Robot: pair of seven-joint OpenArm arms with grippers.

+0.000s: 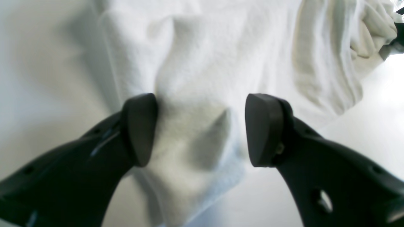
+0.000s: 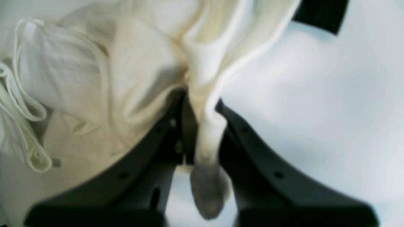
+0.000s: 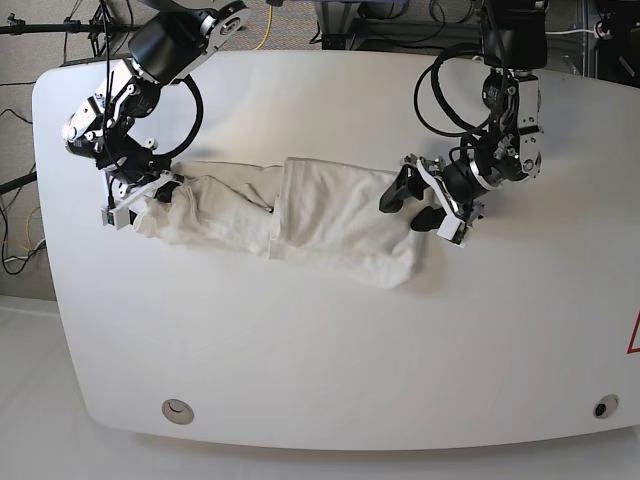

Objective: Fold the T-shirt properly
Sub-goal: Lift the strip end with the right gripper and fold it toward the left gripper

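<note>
- Lying across the upper middle of the white rounded table, the white cotton T-shirt is bunched into a long, wrinkled band running side to side, its print not visible.
- At the band's left end in the base view, the right gripper is clamped narrow on a fold of the T-shirt; the right wrist view shows a strip of hemmed fabric pinched between the two black fingers and hanging down past them.
- Crumpled hems pile up beside that grip.
- At the band's right end, the left gripper stands spread wide, holding nothing.
- In the left wrist view its dark rounded pads straddle a raised ridge of the cloth; whether they touch the fabric I cannot tell.
</note>
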